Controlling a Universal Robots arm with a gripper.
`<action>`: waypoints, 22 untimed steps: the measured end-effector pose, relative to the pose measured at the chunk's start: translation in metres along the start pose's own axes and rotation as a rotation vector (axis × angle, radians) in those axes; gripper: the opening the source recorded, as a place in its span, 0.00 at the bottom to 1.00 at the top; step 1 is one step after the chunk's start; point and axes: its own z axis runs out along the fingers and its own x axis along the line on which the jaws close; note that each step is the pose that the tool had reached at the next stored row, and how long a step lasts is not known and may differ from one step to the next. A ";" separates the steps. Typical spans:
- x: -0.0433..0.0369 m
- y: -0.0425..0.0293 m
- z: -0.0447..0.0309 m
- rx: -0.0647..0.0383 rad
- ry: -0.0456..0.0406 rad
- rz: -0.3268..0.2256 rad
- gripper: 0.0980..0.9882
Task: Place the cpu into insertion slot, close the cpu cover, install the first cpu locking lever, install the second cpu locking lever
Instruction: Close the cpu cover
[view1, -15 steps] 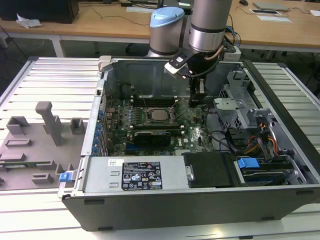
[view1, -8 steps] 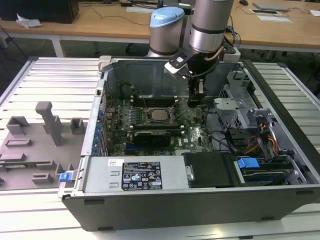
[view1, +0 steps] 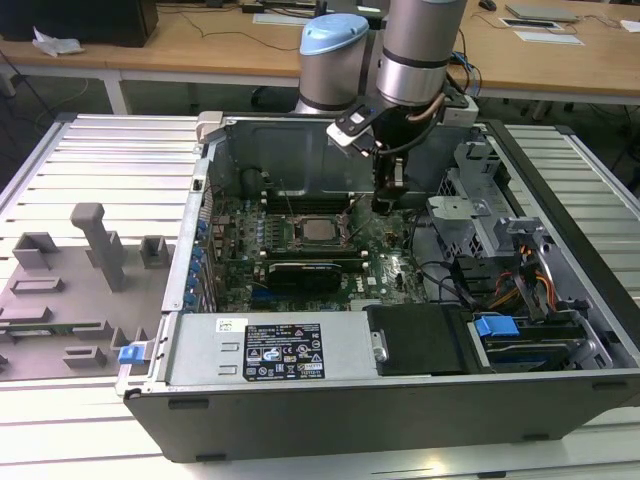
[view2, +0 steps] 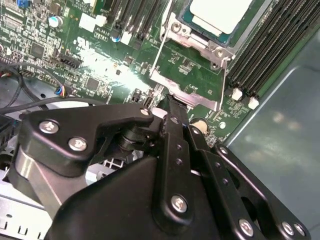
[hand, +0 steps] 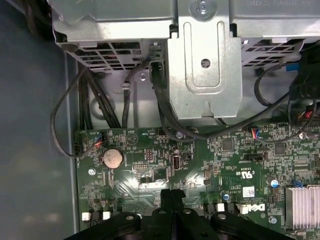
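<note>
The cpu, a silvery square chip, lies flat in the insertion slot on the green board inside the open computer case. In the second wrist view the cpu sits under the silvery metal cpu cover, which lies down around it. Thin wire locking levers run along the socket's sides. My gripper hangs just to the exterior view's right of the socket, low over the board. Its black fingers are pressed together with nothing between them, in both wrist views.
A metal drive cage with black cables stands close to the gripper. Long black memory slots flank the socket. A black expansion card lies in front of it. A coin battery and a heat sink sit on the board.
</note>
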 end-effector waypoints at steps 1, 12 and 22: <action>0.0009 -0.0022 0.0000 -0.001 0.0000 0.000 0.01; 0.0083 -0.0287 -0.0001 -0.007 0.0004 0.000 0.01; 0.0077 -0.0415 0.0001 -0.011 0.0006 0.000 0.01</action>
